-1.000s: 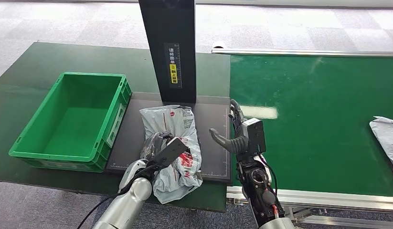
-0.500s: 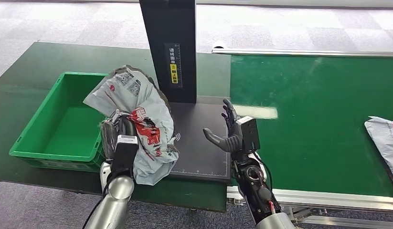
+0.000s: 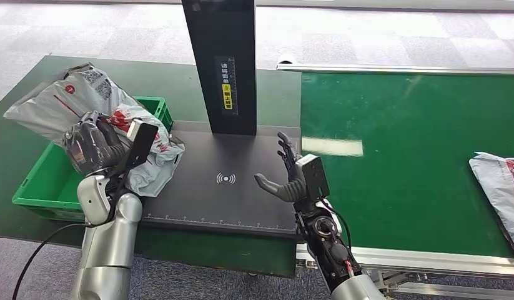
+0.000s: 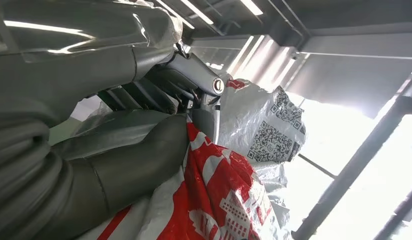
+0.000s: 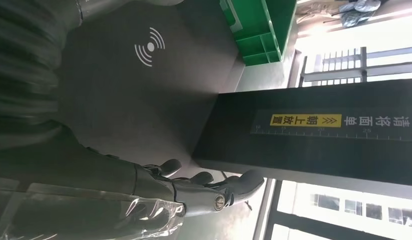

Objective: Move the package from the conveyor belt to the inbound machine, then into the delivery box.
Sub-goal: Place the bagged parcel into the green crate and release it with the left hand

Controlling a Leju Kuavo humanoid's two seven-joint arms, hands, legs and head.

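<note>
Head view is showing the left hand [image 3: 92,145] gripping the package [image 3: 67,103], a crumpled grey plastic mailer with red print and QR labels. The hand's dark fingers are curling around the bag's lower part, and most of the bag is bulging up and away from the hand, toward the far left. The held package is hanging above the green delivery box [image 3: 39,187], with one loose fold drooping over the box's right rim next to the left edge of the inbound machine's black scanning plate [image 3: 242,200]. The plate's white wireless symbol [image 3: 225,179] is lying bare, with the machine's black upright column [image 3: 220,62] rising behind it.

From the left wrist camera, the thick grey thumb [image 4: 118,165] is pressing against the red-printed side of the mailer [image 4: 219,200], while the darker fingers [image 4: 158,95] are wrapping over the grey plastic on the other side; a QR label [image 4: 271,140] is facing outward beyond the fingers.

The right hand [image 3: 285,175] is hovering over the right side of the scanning plate, fingers spread apart and holding nothing, well apart from the held package. In the right wrist camera its fingers [image 5: 203,185] are stretching out near the foot of the column [image 5: 314,130].

On the green conveyor belt [image 3: 404,144], a second mailer [image 3: 499,187] is lying at the far right edge.
</note>
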